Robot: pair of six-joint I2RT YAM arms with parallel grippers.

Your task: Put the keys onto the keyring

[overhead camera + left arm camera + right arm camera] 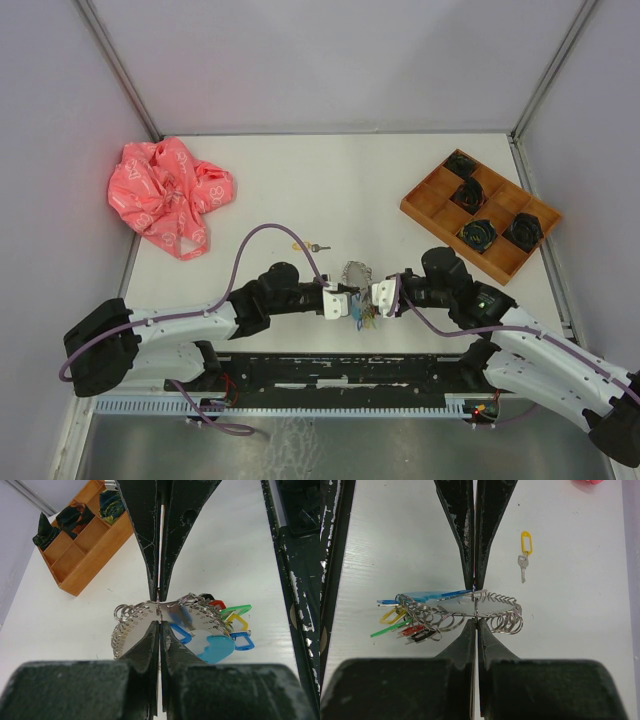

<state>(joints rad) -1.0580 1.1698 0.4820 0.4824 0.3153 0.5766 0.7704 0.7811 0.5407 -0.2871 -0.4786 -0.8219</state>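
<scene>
Keyring of silver loops w/ coloured tags point(506, 622), L gripper point(159, 611) & R gripper point(475, 604) both pinched onto it, yellow-tagged silver key point(523, 560) lay apart on white table point(580, 640).

On the table point(300, 170), far left, bag point(168, 195); far right, tray point(428, 200); between them, loose key point(312, 246), just behind keyring point(357, 272) near front centre.

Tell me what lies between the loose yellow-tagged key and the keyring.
Nothing visible. The yellow-tagged key lies on the bare table beyond the keyring, apart from it. But the left gripper and right gripper are both shut on the keyring, so neither is free to fetch the key.
</scene>
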